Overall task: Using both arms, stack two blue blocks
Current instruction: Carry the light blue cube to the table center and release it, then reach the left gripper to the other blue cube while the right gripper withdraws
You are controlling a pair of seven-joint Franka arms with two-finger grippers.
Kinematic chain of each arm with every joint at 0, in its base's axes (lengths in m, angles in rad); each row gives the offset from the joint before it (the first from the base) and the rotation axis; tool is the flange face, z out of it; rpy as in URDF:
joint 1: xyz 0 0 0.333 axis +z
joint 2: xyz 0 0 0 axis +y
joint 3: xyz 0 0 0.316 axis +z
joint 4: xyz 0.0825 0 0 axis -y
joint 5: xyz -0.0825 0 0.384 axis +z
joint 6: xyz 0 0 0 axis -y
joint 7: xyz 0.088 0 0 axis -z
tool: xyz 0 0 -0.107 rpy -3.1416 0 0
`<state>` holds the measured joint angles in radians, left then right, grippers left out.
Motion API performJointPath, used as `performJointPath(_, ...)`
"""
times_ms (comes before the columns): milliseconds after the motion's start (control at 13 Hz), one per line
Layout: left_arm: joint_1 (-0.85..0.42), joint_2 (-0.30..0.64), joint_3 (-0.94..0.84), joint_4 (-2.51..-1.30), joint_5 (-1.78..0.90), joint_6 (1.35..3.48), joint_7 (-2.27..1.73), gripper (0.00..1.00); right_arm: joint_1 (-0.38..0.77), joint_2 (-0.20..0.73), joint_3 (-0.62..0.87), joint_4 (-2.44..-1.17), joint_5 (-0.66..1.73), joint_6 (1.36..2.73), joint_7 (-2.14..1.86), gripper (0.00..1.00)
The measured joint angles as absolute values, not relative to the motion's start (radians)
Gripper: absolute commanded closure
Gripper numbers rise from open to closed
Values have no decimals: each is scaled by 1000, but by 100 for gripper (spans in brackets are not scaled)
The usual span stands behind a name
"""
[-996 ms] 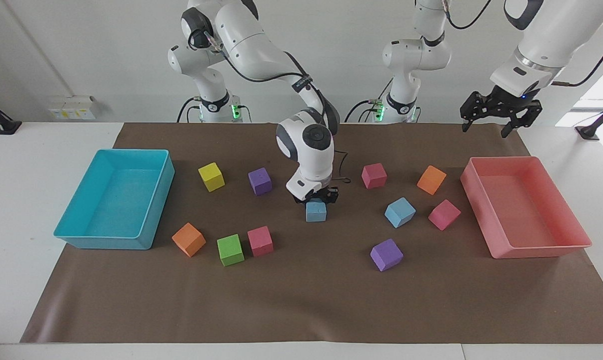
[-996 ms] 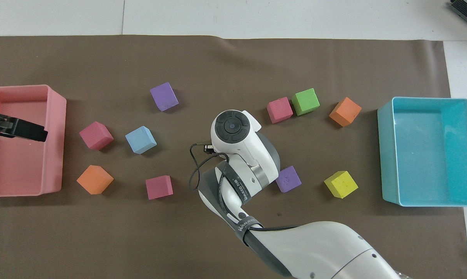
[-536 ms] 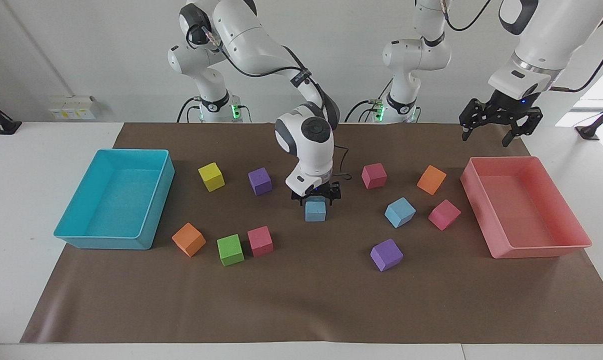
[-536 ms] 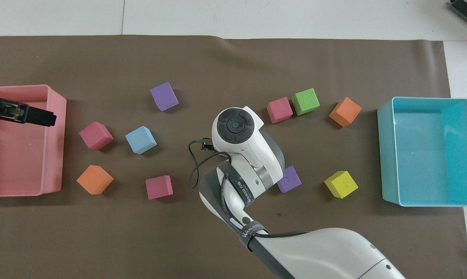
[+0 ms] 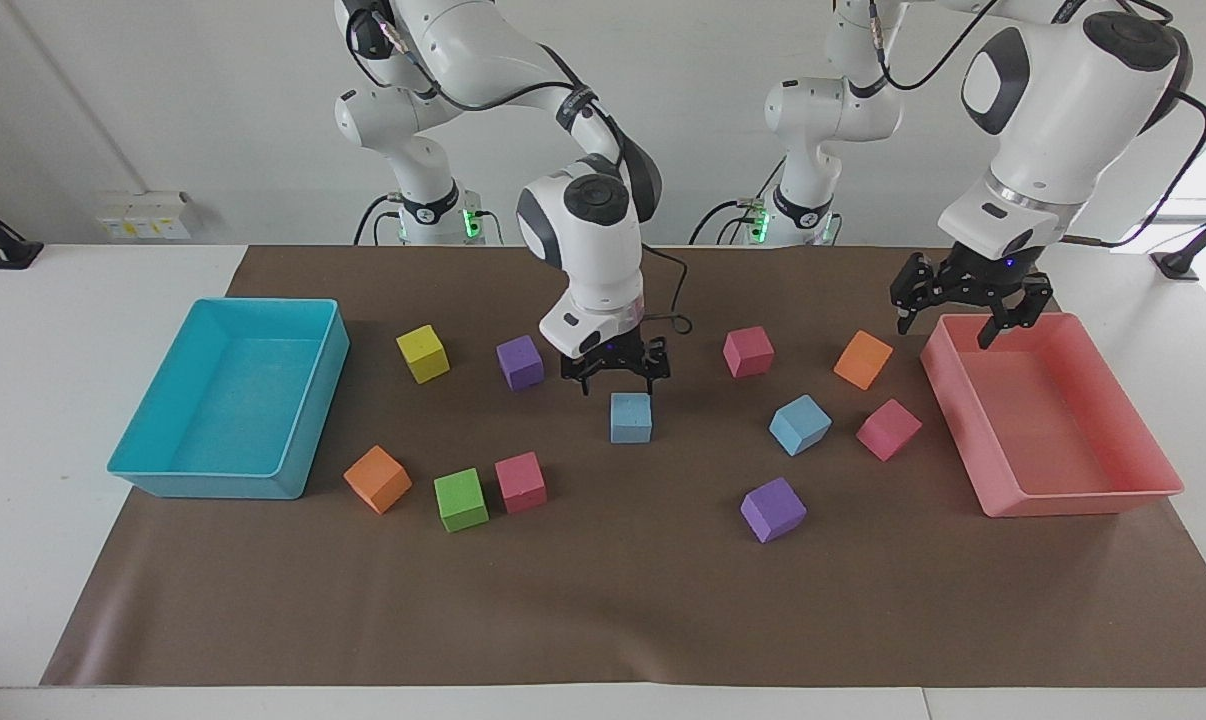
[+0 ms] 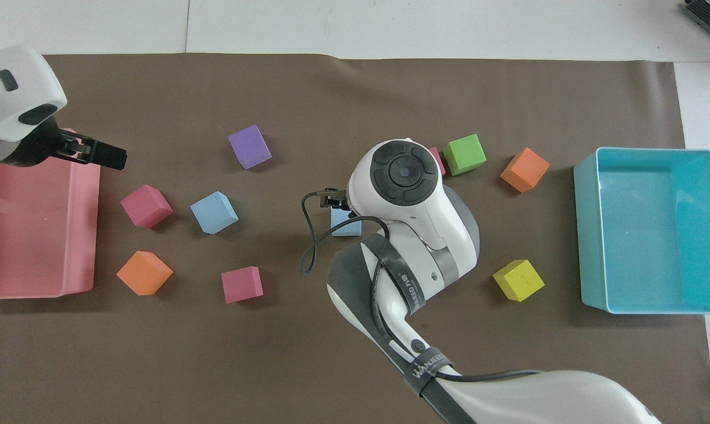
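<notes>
Since a second ago the right gripper has let go of the middle blue block and risen clear of it, while the left gripper has come down a little, still high above the pink tray.

In the facing view, the right gripper hangs just above that blue block, fingers spread wide and empty; the block sits on the brown mat directly below the fingertips, apart from them. A purple cube lies beside the gripper toward the right arm's end. The left gripper, also spread wide and holding nothing, hovers over the tray's rim on the side toward the middle of the table. The second blue block lies on the mat between the two grippers, below the level of both, with a magenta cube and an orange cube beside it.

In the overhead view, the right arm's wrist covers most of its own gripper (only a sliver of the middle blue block peeks out beside it), and it also hides the purple cube and most of one magenta cube. The left gripper shows as dark fingers over the pink tray's corner; its arm is cut off by the frame edge. The second blue block lies in plain sight between the grippers.
</notes>
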<state>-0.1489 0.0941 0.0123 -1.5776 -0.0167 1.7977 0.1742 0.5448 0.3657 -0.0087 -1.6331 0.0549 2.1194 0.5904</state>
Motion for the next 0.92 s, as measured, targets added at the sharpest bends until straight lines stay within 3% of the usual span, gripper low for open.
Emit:
performJointPath(307, -151, 106, 12, -1589, -17, 1822, 177, 0, 454, 294, -9, -1679, 249, 2117, 434, 0)
performJointPath(613, -155, 105, 6, -1638, -17, 1845, 340, 0, 353, 290, -9, -1742, 507, 2115, 104, 0)
performJointPath(690, -155, 105, 6, -1666, -17, 1861, 393, 0, 325, 290, -10, -1758, 573, 2108, 33, 3)
performJointPath(920, -169, 106, 5, -1764, -17, 1930, 516, 0, 275, 292, -10, -1794, 717, 2091, -99, 25)
